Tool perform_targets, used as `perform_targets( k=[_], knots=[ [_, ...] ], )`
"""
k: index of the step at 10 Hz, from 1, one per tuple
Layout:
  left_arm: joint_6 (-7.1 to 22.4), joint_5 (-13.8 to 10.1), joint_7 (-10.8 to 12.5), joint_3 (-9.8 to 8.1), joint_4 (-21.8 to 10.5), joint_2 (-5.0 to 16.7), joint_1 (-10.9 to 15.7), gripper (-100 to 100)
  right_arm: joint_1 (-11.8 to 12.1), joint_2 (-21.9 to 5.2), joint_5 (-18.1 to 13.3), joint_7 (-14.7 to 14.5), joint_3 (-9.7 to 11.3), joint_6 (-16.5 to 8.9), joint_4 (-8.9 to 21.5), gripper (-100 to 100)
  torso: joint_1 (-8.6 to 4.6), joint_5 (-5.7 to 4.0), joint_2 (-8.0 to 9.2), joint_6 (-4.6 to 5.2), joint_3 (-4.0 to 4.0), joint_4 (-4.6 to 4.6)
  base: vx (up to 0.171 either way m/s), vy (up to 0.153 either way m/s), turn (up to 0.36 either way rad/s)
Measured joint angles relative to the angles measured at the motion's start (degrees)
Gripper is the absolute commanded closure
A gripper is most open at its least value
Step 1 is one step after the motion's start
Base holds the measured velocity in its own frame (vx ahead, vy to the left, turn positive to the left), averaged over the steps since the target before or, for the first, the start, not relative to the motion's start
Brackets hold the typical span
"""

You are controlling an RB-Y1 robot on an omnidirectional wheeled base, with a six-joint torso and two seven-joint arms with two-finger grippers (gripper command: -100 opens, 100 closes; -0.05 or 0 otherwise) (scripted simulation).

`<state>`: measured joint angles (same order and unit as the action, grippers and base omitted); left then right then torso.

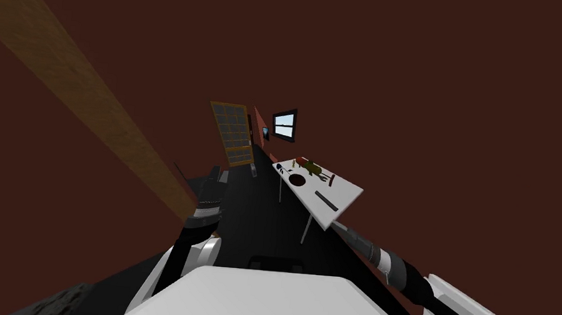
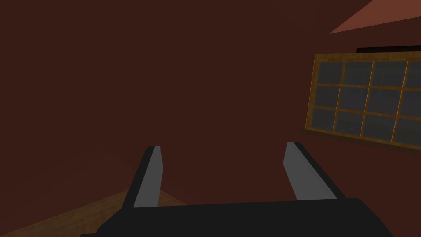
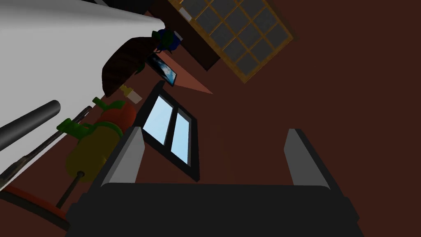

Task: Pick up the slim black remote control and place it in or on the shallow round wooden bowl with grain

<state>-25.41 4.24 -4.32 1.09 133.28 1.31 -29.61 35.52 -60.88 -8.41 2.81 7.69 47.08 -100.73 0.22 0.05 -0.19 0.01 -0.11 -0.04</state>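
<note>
The right jaws are spread wide with nothing held, their fingers (image 3: 125, 158) a good gap apart, which fits a grasp not yet begun. They sit at the near edge of the table (image 1: 346, 192), at about its level. They aim along the tabletop toward the far wall and a window (image 3: 170, 131) rather than down at anything. The remote (image 1: 326, 200) is the closest thing to them: it lies flat on the table just outside the jaws, on the table side, not between them. I judge the hand must rise and turn over it before closing. Past the remote, further from the jaws, a red, yellow and green toy-like object and other small items crowd the table. The bowl (image 1: 297, 180) rests beyond, well apart from the remote, which is likely why the approach comes from this end. The left jaws are also wide open and empty, fingers (image 2: 150, 177) facing a wall, that arm held low at my side, out of the way.
</note>
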Motion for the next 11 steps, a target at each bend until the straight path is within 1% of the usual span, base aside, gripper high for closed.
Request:
perform_targets(
  k=[1, 2, 3, 4, 5, 6, 7, 8, 10, 11],
  knots=[
    [0.0, 0.0, 0.0, 0.00, 0.0, 0.0, 0.0, 0, -0.5, -1.7, -0.2, -0.1, 0.3, 0.2, 1.0, -100, -0.01, 0.01, 0.00, 0.00, 0.00, 0.00, 0.054, 0.059, 0.109],
    [0.0, 0.0, 0.0, 0.00, 0.0, 0.0, 0.0, 0, -0.9, -3.4, -0.7, -0.2, 0.9, 0.5, 2.9, -100, 0.01, 0.00, -0.02, -0.01, -0.01, -0.01, 0.050, 0.048, 0.065],
    [0.0, 0.0, 0.0, 0.00, 0.0, 0.0, 0.0, 0, -1.0, -5.0, -0.9, -0.4, 1.3, 0.5, 3.6, -100, -0.01, 0.00, 0.00, 0.01, -0.01, 0.00, 0.070, 0.072, 0.126],
    [0.0, 0.0, 0.0, 0.00, 0.0, 0.0, 0.0, 0, -1.9, -6.6, -1.4, -0.3, 2.0, 0.5, 5.4, -100, 0.05, 0.01, -0.07, -0.02, -0.04, -0.02, 0.057, 0.058, 0.056],
    [0.0, 0.0, 0.0, 0.00, 0.0, 0.0, 0.0, 0, -2.0, -8.3, -1.6, -0.4, 2.2, 0.6, 6.4, -100, 0.03, 0.02, -0.03, 0.02, -0.03, -0.01, 0.063, 0.061, 0.110],
    [0.0, 0.0, 0.0, 0.00, 0.0, 0.0, 0.0, 0, -2.5, -9.9, -2.2, -0.5, 3.0, 0.8, 8.2, -100, 0.03, 0.01, -0.05, -0.01, -0.03, -0.01, 0.052, 0.049, 0.056],
    [0.0, 0.0, 0.0, 0.00, 0.0, 0.0, 0.0, 0, -2.3, -11.5, -2.4, -0.7, 3.1, 0.8, 8.7, -100, 0.01, 0.01, -0.01, 0.02, -0.01, -0.01, 0.075, 0.063, 0.093],
    [0.0, 0.0, 0.0, 0.00, 0.0, 0.0, 0.0, 0, -2.4, -13.1, -3.0, -0.9, 3.8, 0.1, 9.5, -100, 0.05, 0.01, -0.07, 0.00, -0.04, -0.01, 0.062, 0.047, 0.062],
    [0.0, 0.0, 0.0, 0.00, 0.0, 0.0, 0.0, 0, -2.3, -16.7, -3.4, -1.0, 4.3, 0.3, 11.5, -100, 0.01, 0.01, -0.07, -0.01, -0.04, -0.02, 0.065, 0.049, 0.094],
    [0.0, 0.0, 0.0, 0.00, 0.0, 0.0, 0.0, 0, -3.3, -17.5, -4.0, -1.1, 5.2, 0.4, 13.2, -100, 0.00, 0.00, -0.03, 0.03, -0.03, -0.01, 0.075, 0.072, 0.103]
  ],
)
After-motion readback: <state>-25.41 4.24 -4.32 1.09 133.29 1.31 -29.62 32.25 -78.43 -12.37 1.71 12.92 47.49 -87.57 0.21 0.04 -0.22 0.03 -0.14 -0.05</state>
